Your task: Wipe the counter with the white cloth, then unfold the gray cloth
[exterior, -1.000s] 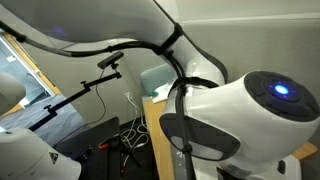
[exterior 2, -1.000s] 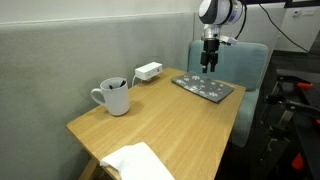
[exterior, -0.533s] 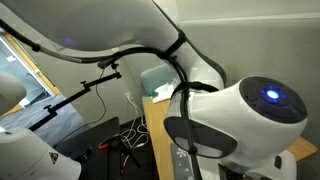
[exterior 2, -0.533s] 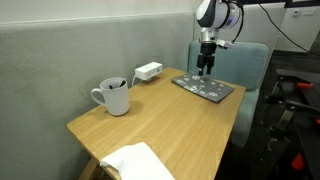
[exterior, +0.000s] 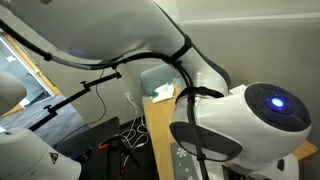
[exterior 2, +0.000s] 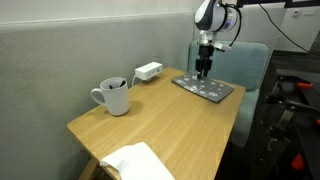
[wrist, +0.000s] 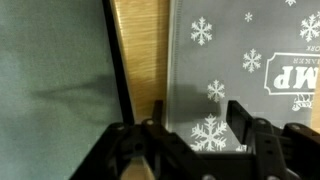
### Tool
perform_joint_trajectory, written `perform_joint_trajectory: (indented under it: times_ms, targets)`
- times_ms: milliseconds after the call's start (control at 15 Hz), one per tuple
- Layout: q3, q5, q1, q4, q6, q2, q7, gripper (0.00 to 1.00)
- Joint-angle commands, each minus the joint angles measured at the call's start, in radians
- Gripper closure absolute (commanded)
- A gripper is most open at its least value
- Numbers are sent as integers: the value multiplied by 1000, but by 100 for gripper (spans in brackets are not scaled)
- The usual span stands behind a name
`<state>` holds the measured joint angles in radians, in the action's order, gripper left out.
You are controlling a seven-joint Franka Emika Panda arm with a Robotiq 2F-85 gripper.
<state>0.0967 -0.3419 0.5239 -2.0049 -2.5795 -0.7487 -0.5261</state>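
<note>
The gray cloth (exterior 2: 205, 88) lies folded flat at the far end of the wooden counter (exterior 2: 170, 125); it has white snowflakes and shows large in the wrist view (wrist: 250, 70). The white cloth (exterior 2: 138, 162) lies crumpled at the counter's near edge. My gripper (exterior 2: 203, 70) hangs just above the gray cloth's far corner, fingers pointing down. In the wrist view the gripper (wrist: 198, 120) is open and empty, its fingers spread over a snowflake near the cloth's edge.
A white mug (exterior 2: 115, 97) with something dark in it stands at the counter's left side. A white power adapter (exterior 2: 149, 71) sits by the gray wall. A blue-gray chair (exterior 2: 235, 60) stands behind the counter's far end. The arm (exterior: 230, 120) fills an exterior view.
The gripper has shifted slightly left and a bit lower over the gray cloth. The cloths, mug and adapter have not moved.
</note>
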Motion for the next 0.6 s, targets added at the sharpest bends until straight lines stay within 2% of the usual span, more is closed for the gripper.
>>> perform_joint_trajectory:
  times_ms: [0, 267, 333, 533]
  targets:
    - [22, -17, 22, 18, -14, -16, -13, 64]
    - [19, -16, 26, 15, -16, -11, -9, 95]
    - [17, -14, 25, 8, -19, -4, -8, 99]
    - [20, -14, 25, -25, -31, 36, -12, 100]
